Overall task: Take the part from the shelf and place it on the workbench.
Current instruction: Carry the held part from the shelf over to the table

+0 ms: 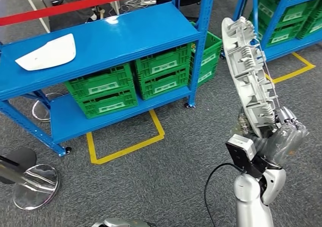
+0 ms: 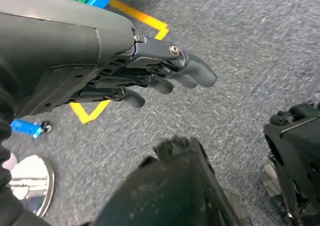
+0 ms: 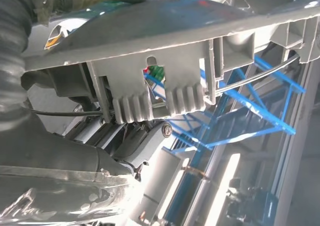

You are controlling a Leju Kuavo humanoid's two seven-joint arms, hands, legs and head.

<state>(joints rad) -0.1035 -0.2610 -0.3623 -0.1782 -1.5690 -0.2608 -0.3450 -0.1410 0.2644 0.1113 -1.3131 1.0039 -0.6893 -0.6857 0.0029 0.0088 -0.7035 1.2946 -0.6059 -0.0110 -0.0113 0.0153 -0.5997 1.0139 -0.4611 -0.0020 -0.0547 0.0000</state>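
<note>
A grey carpeted floor marked with yellow tape (image 1: 125, 147) spreads below us, with a blue shelf (image 1: 113, 41) across the ten to twelve o'clock area of the head view and green crates (image 1: 102, 88) on its lower level. A second white part (image 1: 47, 52) lies on the shelf top at about ten o'clock. Our right hand (image 1: 279, 139), at four o'clock, is clamped around the lower end of the grey part (image 1: 246, 71), which stands nearly upright, ribbed side toward us, clear of the shelf. Our left hand (image 2: 151, 75) hangs over the carpet, holding nothing, its fingers fairly straight and close together. We judge the pick-up done and the carrying step under way. No workbench appears here, so the next move likely calls for turning toward it while keeping the tall part steady.
</note>
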